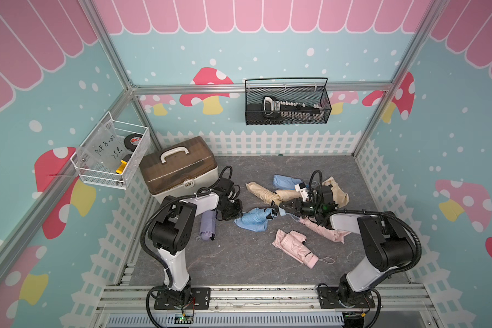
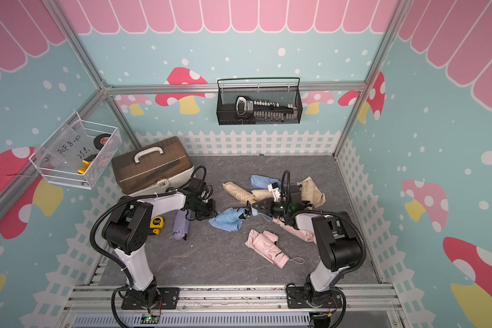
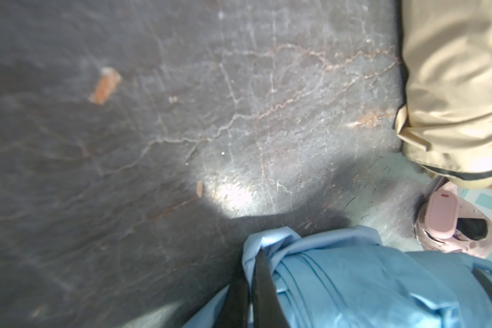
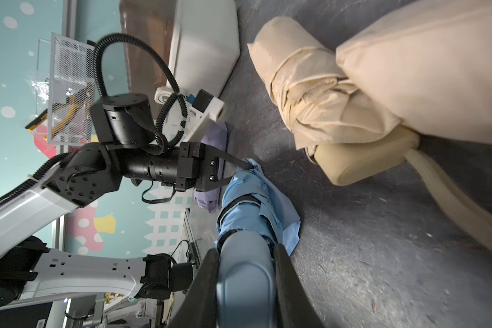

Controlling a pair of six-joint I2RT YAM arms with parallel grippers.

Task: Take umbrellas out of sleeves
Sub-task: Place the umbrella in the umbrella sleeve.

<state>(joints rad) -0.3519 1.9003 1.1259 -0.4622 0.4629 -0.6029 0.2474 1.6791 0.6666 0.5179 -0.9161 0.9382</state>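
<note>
Clamping the grey-blue handle (image 4: 246, 281) of the pleated light-blue umbrella (image 1: 257, 217) at the worktop's (image 1: 239, 264) centre, the right gripper (image 1: 281, 211) is holding narrow; the left gripper (image 1: 237, 218) is pinching shut on its crumpled light-blue fabric sleeve (image 1: 250, 226); beige umbrellas (image 1: 260, 193) are lying beyond.

Case (image 1: 179, 167) rear left on table (image 1: 239, 267); umbrellas (image 1: 294, 248) scattered centre to right; mesh basket (image 1: 287, 102) on back wall (image 1: 267, 54), above table.

Both top views look steeply down from high at the front onto the whole surface (image 1: 239, 264). Each wrist camera looks from very near at the blue umbrella (image 3: 338, 284), which all four views share.
</note>
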